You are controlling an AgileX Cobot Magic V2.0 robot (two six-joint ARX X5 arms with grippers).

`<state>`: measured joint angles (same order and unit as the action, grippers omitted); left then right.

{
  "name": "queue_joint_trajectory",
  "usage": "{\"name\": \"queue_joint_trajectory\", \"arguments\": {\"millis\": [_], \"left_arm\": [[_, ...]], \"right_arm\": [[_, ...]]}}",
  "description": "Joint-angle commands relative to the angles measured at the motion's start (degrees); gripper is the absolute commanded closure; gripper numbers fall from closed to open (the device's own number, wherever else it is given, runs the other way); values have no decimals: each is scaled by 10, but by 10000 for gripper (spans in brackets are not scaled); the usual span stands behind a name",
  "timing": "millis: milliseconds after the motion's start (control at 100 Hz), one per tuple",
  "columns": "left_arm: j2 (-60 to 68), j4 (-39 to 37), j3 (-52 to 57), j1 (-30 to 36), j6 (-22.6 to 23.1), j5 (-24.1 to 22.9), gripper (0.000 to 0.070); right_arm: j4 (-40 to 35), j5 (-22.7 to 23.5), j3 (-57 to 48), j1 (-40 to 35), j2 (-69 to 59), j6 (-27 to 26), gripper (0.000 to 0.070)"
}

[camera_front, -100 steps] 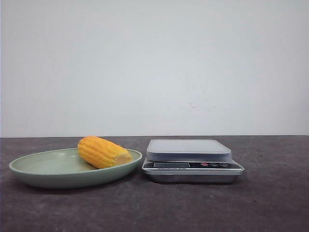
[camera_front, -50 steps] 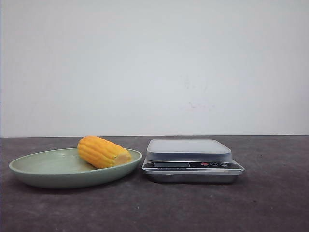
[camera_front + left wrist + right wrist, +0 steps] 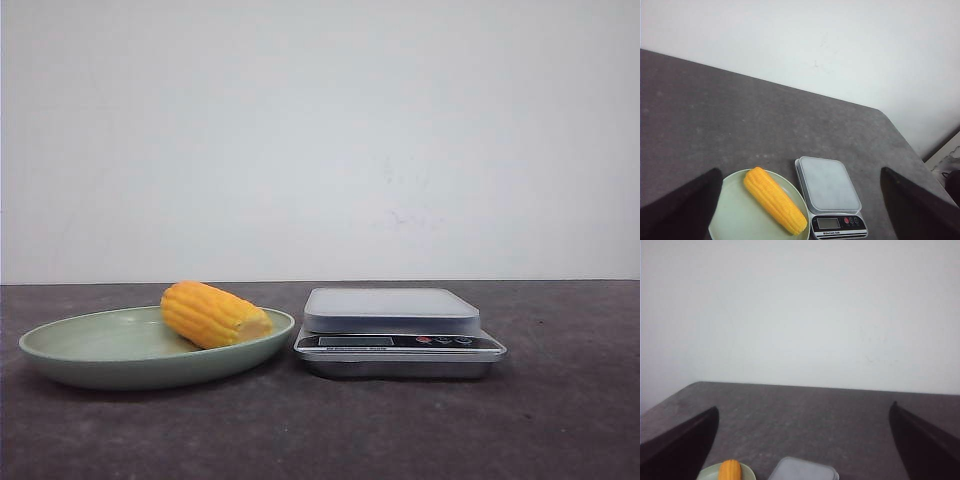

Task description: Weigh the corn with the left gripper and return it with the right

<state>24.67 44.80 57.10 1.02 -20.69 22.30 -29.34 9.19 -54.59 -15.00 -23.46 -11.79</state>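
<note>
The yellow-orange corn [image 3: 215,314] lies on its side in the green plate [image 3: 90,360] at the left of the table. It also shows in the left wrist view [image 3: 775,200] and, partly, in the right wrist view [image 3: 730,471]. A silver kitchen scale [image 3: 392,330] stands just right of the plate, its platform bare; it also shows in the left wrist view [image 3: 829,194]. My left gripper [image 3: 797,200] is open, high above the plate and scale. My right gripper [image 3: 802,440] is open, high and back from the scale [image 3: 802,471]. Neither gripper shows in the front view.
The dark grey table [image 3: 560,420] runs to a white wall behind. In the left wrist view the table's right edge [image 3: 912,152] shows, with floor clutter beyond it.
</note>
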Motion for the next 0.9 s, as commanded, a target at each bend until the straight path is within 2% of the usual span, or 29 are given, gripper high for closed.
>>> {"name": "queue_joint_trajectory", "arguments": {"millis": [0, 80, 330, 620, 730, 890], "left_arm": [[13, -4, 6, 0, -3, 1, 107], [34, 3, 6, 0, -12, 1, 105], [135, 19, 6, 10, -3, 1, 104], [287, 18, 6, 90, -30, 2, 104], [356, 3, 6, 122, -32, -1, 105], [447, -60, 6, 158, -72, -1, 105]], "right_arm": [[0, 0, -5, -2, -9, 2, 0], [-8, 0, -5, -2, -14, 2, 0], [-12, 0, -5, -2, -43, -2, 0], [-32, 1, -5, -2, -83, -2, 0], [-45, 1, -5, -2, -95, -2, 0], [-57, 1, -5, -2, -106, -2, 0]]}}
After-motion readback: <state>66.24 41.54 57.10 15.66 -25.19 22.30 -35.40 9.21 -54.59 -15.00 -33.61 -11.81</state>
